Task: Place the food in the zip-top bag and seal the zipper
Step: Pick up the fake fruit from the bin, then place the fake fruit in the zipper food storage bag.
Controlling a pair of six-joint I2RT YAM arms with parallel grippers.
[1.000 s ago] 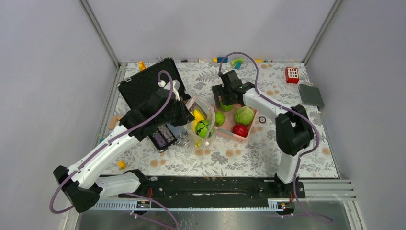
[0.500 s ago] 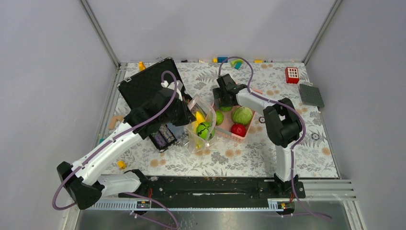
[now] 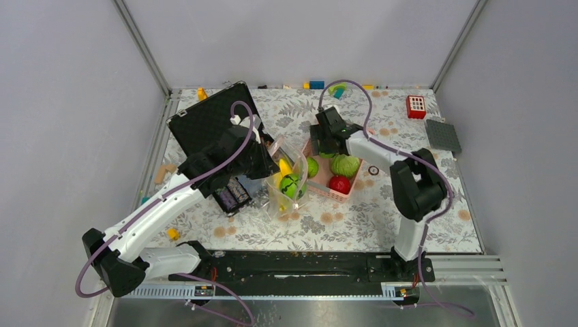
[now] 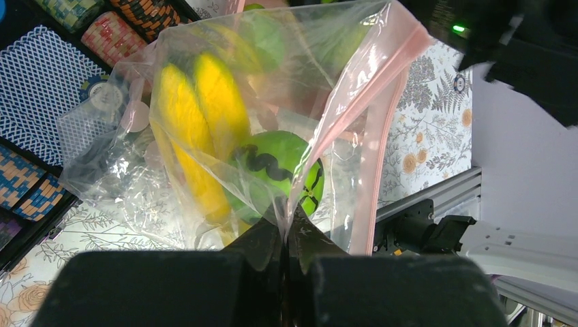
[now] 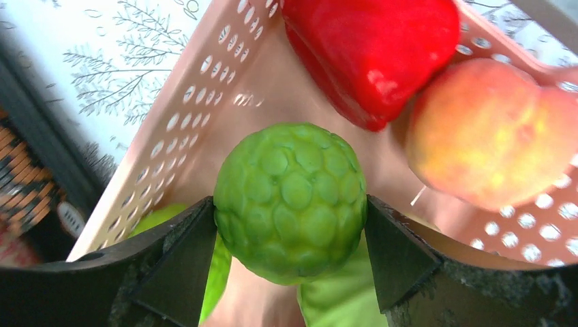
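White arm links (image 3: 153,214), black joints (image 3: 417,192), purple cables (image 3: 349,81), black tool fingers (image 5: 177,266)

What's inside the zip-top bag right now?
Through the clear zip-top bag: a yellow banana and a green round fruit with black markings. The left gripper, pinching the bag's edge, and creased plastic hide the bottom. The bumpy green fruit is outside, in the right gripper.

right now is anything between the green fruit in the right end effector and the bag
Another green fruit and the pink basket's wall lie between the bumpy green fruit and the zip-top bag; the left end effector pinches its edge.
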